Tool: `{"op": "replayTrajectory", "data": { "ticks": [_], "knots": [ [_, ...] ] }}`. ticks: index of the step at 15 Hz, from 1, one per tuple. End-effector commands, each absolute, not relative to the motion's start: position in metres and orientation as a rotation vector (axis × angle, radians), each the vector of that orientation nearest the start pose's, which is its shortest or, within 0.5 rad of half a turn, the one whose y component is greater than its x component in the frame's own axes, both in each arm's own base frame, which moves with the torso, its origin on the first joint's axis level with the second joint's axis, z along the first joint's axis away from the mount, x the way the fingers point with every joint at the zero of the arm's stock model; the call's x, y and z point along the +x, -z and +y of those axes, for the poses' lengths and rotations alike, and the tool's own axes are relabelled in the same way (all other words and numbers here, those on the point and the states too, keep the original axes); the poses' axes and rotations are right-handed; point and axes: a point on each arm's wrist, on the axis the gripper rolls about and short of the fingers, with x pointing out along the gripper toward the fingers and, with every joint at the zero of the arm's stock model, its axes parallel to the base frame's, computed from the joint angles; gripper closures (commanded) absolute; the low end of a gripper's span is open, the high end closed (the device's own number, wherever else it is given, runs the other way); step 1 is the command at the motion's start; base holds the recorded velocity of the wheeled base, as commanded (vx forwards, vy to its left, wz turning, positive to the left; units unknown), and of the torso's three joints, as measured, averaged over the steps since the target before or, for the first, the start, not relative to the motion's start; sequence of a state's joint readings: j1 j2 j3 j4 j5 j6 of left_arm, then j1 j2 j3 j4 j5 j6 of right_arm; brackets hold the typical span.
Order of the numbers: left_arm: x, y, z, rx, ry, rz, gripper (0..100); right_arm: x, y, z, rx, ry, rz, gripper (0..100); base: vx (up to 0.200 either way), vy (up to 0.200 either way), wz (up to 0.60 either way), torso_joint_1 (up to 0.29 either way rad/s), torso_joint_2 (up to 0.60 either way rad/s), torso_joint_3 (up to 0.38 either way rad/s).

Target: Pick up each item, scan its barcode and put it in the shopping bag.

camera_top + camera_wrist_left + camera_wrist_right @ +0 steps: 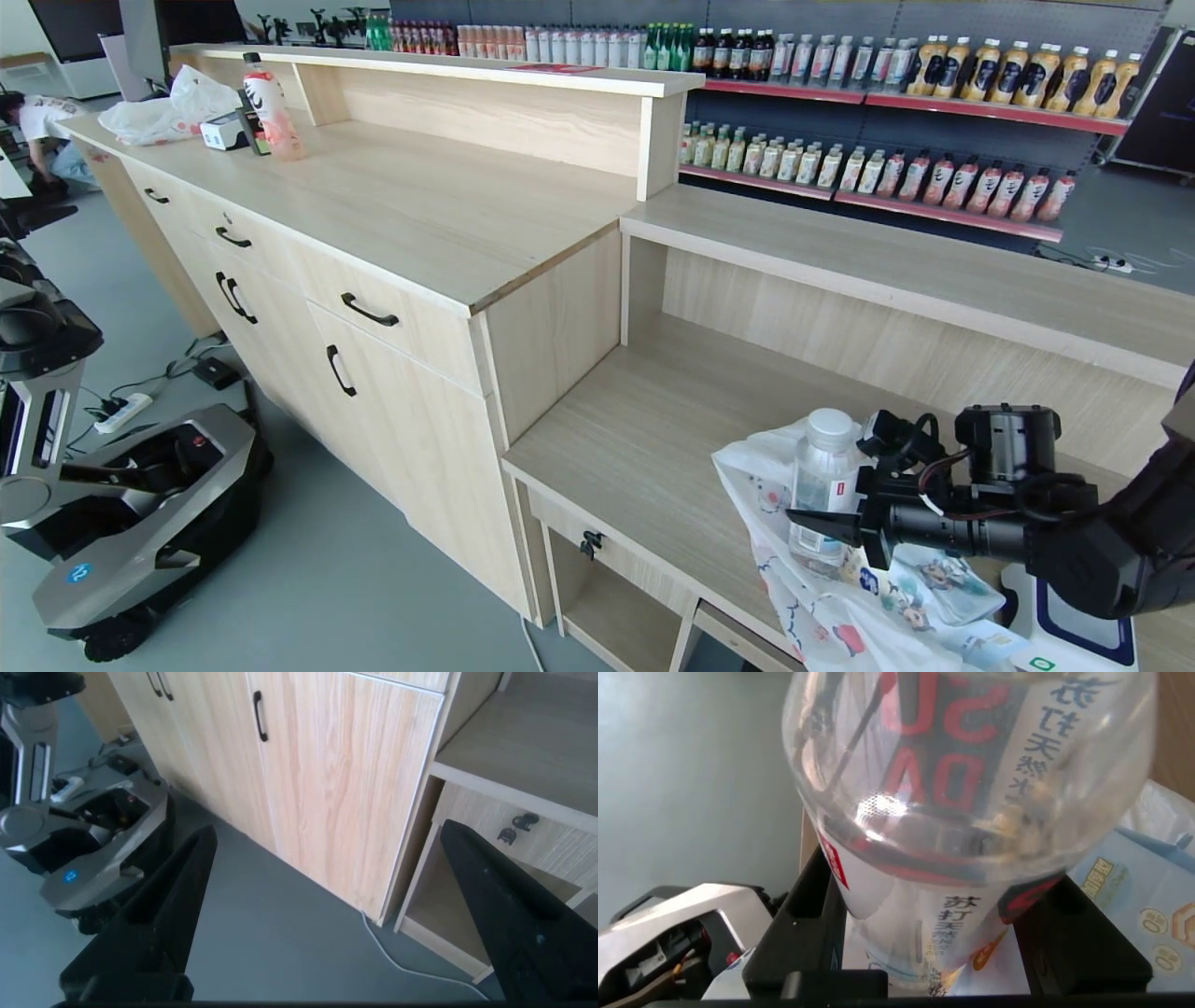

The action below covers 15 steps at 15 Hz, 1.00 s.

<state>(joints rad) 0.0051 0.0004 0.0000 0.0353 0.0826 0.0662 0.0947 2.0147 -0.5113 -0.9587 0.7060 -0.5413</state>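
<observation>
A clear water bottle [825, 462] with a white cap and a red-marked label is held up over the right of the low counter. My right gripper [826, 525] is shut on its lower half from the side. In the right wrist view the bottle [971, 775] sits close up between the two black fingers [799, 933]. Right under it lies the white shopping bag [840, 621] with cartoon prints, and the bottle's base is at the bag's mouth. My left gripper [327, 924] hangs open and holds nothing, high over the grey floor in front of the cabinet doors.
A pink bottle [271, 103], a small white box [220, 132] and a crumpled plastic bag [166, 110] sit on the far end of the high counter [420, 205]. A white and blue device [1074, 621] lies beside the shopping bag. Drink shelves [887, 93] line the back.
</observation>
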Motion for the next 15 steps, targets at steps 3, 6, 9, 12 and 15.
{"op": "replayTrajectory", "data": {
  "ticks": [3,6,9,12,15],
  "knots": [
    [-0.023,-0.072,0.002,0.067,-0.088,0.038,0,0.3,-0.041,0.043,-0.33,-0.898,0.312,100,0.0,0.0,0.0,0.0,0.0,0.0],
    [-0.023,-0.072,0.002,0.067,-0.086,0.038,0,0.301,-0.042,0.042,-0.333,-0.894,0.301,100,0.0,0.0,0.0,0.0,0.0,0.0],
    [-0.023,-0.072,0.002,0.067,-0.088,0.038,0,0.307,-0.048,0.041,-0.356,-0.873,0.235,100,0.0,0.0,0.0,0.0,0.0,0.0],
    [-0.023,-0.072,0.002,0.067,-0.086,0.038,0,0.307,-0.054,0.039,-0.374,-0.861,0.188,100,0.0,0.0,0.0,0.0,0.0,0.0],
    [-0.023,-0.072,0.002,0.069,-0.086,0.038,0,0.305,-0.048,0.039,-0.362,-0.863,0.222,100,0.0,0.0,0.0,0.0,0.0,0.0]
  ]
}}
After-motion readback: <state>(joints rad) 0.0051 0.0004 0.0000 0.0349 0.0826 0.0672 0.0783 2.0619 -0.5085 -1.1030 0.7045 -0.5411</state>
